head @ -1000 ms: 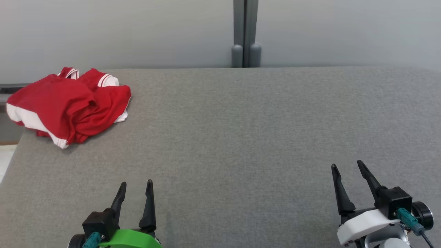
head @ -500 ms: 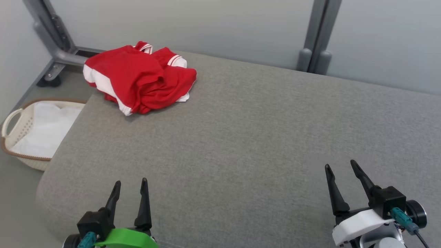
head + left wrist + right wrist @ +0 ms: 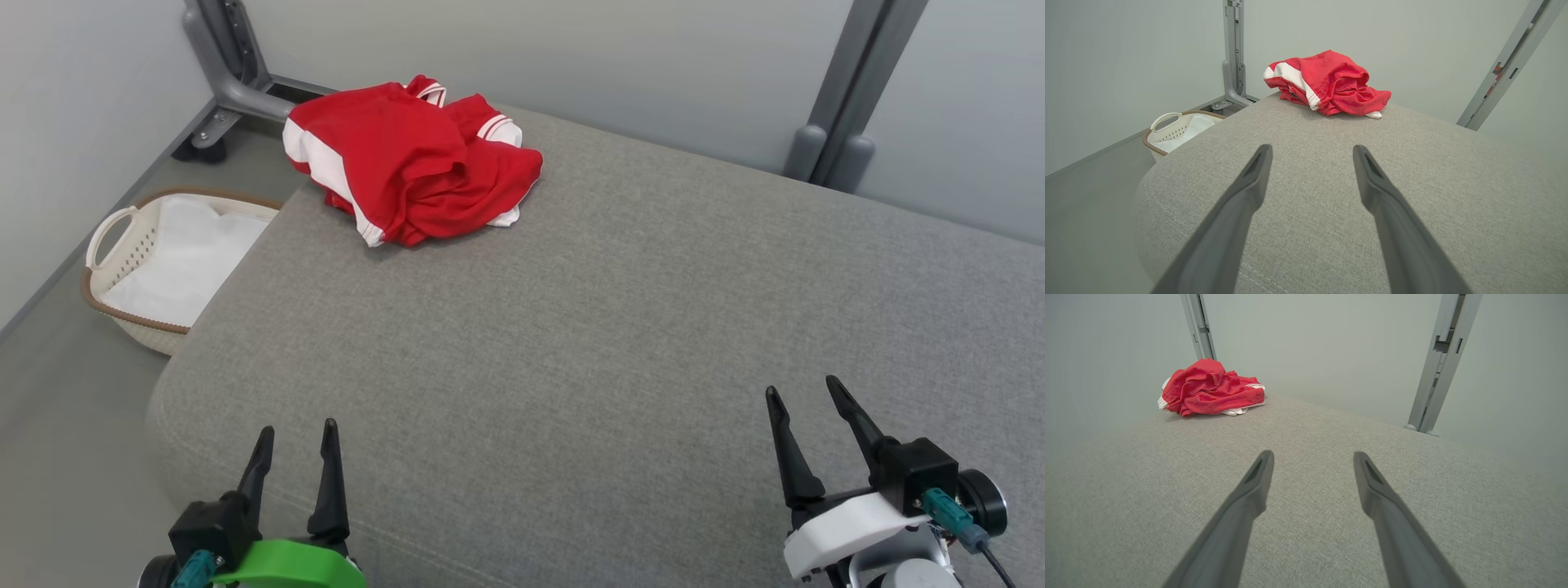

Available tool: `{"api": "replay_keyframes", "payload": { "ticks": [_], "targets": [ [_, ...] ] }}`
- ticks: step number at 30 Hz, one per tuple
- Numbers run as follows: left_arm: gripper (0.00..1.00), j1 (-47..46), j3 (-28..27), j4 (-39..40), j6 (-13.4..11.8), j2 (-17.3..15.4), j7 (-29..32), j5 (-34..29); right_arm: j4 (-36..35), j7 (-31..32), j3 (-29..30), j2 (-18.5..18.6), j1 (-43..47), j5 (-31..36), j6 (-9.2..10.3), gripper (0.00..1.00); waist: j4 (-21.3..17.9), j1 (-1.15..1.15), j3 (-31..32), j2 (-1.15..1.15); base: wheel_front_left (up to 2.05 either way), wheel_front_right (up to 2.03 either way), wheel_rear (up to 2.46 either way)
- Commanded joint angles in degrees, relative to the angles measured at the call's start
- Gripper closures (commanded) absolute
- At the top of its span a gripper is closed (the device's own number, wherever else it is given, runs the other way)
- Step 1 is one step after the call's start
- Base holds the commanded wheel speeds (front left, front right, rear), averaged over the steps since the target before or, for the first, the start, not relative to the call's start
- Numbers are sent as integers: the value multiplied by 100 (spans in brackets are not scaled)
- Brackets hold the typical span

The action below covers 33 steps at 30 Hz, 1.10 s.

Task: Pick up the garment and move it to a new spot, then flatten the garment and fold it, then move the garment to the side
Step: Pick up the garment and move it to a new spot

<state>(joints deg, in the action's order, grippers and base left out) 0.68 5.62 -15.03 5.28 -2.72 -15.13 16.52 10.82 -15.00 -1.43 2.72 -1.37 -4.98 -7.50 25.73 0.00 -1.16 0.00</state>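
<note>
A crumpled red garment [image 3: 412,163] with white bands lies at the far left corner of the grey padded surface [image 3: 612,327]; it also shows as a red heap [image 3: 1327,83] ahead in the left wrist view and at the far left [image 3: 1208,390] in the right wrist view. My left gripper [image 3: 298,429] stands open near the front left edge, nothing between its fingers. My right gripper [image 3: 800,390] is open at the front right, also empty. Both are far from the garment.
A cream laundry basket [image 3: 110,233] with white cloth inside sits on the floor left of the surface, below its corner. Grey metal posts [image 3: 849,106] and a wheeled frame foot [image 3: 220,90] stand against the pale wall behind.
The head camera has turned left, so the garment shifted toward the centre of the picture and the basket and floor came into sight. Both grippers stay open and in the same pose.
</note>
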Motion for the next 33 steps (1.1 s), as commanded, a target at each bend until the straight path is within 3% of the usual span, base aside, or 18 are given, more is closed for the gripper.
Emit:
{"api": "replay_keyframes", "payload": {
  "ticks": [1,9,13,18,26,33],
  "targets": [
    [0,9,-48,53,-28,-30,-5,19,-15,-28,9,30,-58,19,2,0,-51,0,-55,0,0,0,0],
    [0,-434,-542,483,-34,-33,-4,-153,-121,-28,110,30,-217,216,2,0,-280,0,-416,0,0,0,0],
    [0,-1035,-885,754,53,-223,-4,-279,-202,-28,149,29,-407,345,2,0,-420,0,-713,0,0,0,0],
    [0,-2109,-1261,947,133,-696,-3,-204,-288,-28,149,30,-700,586,2,0,-634,0,-1178,0,0,0,0],
    [0,-3656,-1441,171,203,-1603,264,122,-369,-28,-78,30,-1231,929,2,0,-1084,0,-2034,0,0,0,0],
    [0,-4262,-1167,-913,219,-1952,773,331,-518,-28,-168,30,-1564,1211,2,0,-1409,0,-2671,0,0,0,0]
  ]
}}
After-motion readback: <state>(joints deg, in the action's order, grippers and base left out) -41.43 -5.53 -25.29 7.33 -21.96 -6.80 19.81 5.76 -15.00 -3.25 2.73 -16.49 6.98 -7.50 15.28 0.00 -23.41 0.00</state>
